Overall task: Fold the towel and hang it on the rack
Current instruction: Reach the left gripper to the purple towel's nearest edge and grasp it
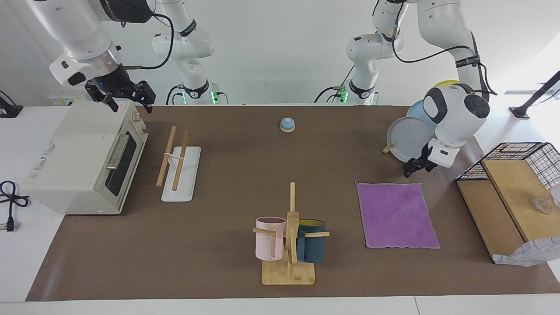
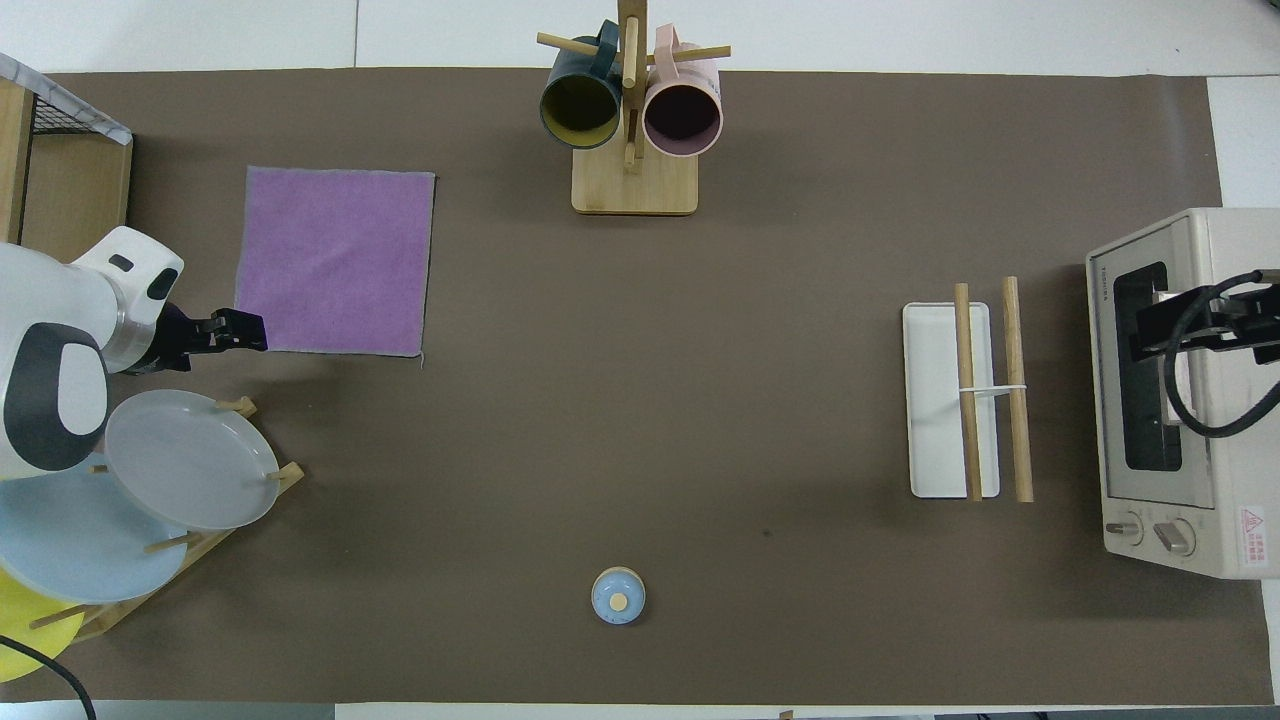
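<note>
The left gripper, fingers spread, hangs low over the corner of the flat, unfolded purple square towel near the brown mat's left-arm end; pinching too shallow could drag rather than lift it. The right gripper, also spread, waits over the white toaster oven, beside the wooden-rod rack.

You see the towel flat on the surface toward the left arm's end, the rack beside the oven.
</note>
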You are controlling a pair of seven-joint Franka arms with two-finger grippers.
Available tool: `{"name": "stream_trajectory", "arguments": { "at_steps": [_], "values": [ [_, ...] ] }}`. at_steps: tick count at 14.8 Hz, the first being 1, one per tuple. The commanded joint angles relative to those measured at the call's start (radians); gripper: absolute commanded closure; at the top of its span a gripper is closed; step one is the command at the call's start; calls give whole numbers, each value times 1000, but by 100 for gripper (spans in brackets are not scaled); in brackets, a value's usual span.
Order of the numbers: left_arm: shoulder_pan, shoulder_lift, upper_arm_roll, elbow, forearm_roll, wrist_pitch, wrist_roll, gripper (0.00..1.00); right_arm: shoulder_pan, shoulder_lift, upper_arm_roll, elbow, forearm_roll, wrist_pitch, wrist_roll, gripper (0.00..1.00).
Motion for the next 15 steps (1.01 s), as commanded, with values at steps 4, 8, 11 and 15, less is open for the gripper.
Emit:
{"name": "stream_trajectory", "arguments": {
  "at_steps": [4,8,11,15],
  "values": [
    [37,73,-6,2,-103,119,-12,1,-15,-13,8,-10,4,-6,-18,0],
    [34,97,-6,20,-105,128,-15,10,-15,-13,8,-10,4,-6,-18,0],
    [33,112,-6,33,-108,127,-17,32,-15,-13,6,-10,4,-6,-18,0],
    [31,113,-6,45,-108,116,-18,48,-15,-14,6,-10,4,-6,-17,0]
  ]
}}
